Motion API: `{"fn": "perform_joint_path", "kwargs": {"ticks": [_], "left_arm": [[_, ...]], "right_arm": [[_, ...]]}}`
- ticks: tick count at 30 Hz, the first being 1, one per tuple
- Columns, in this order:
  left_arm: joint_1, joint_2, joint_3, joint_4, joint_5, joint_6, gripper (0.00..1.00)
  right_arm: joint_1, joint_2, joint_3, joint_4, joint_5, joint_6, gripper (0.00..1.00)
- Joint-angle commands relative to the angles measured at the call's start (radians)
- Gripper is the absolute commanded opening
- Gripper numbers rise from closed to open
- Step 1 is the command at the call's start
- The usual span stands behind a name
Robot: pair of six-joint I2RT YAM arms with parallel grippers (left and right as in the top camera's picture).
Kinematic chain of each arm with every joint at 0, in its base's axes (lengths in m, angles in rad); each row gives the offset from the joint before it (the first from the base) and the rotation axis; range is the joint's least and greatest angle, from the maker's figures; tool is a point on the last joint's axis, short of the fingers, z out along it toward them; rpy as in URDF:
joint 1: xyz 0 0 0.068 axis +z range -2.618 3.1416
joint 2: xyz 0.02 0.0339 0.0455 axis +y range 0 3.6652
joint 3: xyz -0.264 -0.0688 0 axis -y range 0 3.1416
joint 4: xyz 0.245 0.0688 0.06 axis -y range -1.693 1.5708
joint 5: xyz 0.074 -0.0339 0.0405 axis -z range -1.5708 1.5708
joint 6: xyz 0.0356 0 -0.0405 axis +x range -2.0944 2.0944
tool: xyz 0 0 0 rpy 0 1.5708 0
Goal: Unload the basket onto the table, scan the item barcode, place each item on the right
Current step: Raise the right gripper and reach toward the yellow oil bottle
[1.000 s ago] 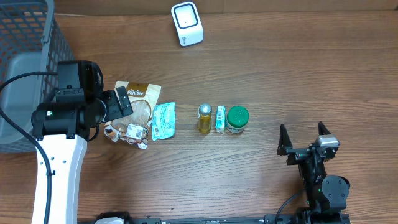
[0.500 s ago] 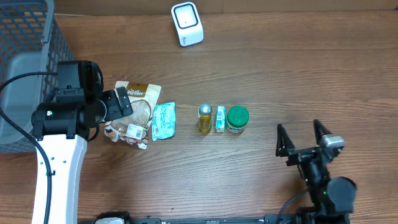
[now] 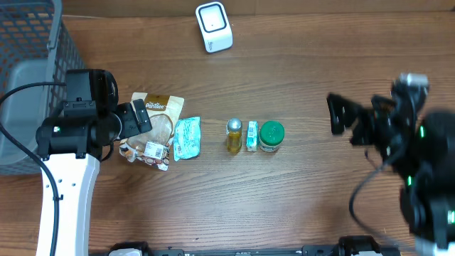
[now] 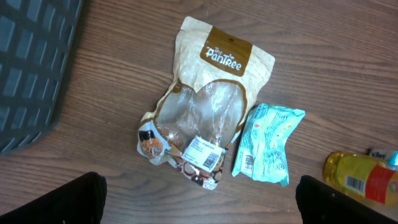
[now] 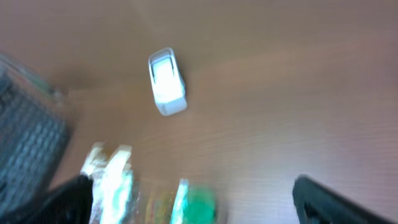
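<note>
Two spread-open, empty: left gripper (image 4: 199,199) above crinkly clear-windowed pouch (image 4: 211,93) beside wrinkled teal packet (image 4: 267,146); right gripper (image 3: 355,114) right of round green-lidded jar (image 3: 271,135); boxy white scanner (image 3: 214,27) far.

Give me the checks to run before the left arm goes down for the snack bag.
1. Left end effector open and empty: ok.
2. Right end effector open and empty: ok.
3. Snack bag lying flat with its white label facing up: ok.
4. Snack bag clear of its neighbours: not ok, the teal packet touches its edge.
5. Scanner unobstructed at the far side of the table: ok.
6. Right wrist view sharp enough to guide by: not ok, it is blurred.
</note>
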Motion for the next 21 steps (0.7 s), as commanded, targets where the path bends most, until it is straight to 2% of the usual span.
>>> {"fn": "perform_joint_path", "kwargs": {"ticks": [1, 9, 12, 16, 21], "left_arm": [[-0.007, 0.004, 0.01, 0.0, -0.006, 0.009, 1.0], [-0.007, 0.004, 0.01, 0.0, -0.006, 0.009, 1.0], [-0.007, 0.004, 0.01, 0.0, -0.006, 0.009, 1.0], [-0.007, 0.004, 0.01, 0.0, -0.006, 0.009, 0.99], [-0.007, 0.004, 0.01, 0.0, -0.006, 0.009, 1.0]], "right_arm": [[0.003, 0.197, 0.157, -0.141, -0.137, 0.008, 1.0], [0.003, 0.472, 0.165, -0.199, -0.375, 0.01, 1.0], [0.008, 0.553, 0.165, -0.192, -0.419, 0.012, 0.87], [0.055, 0.637, 0.16, -0.196, -0.383, 0.011, 0.85], [0.158, 0.698, 0.16, -0.171, -0.187, 0.113, 0.85]]}}
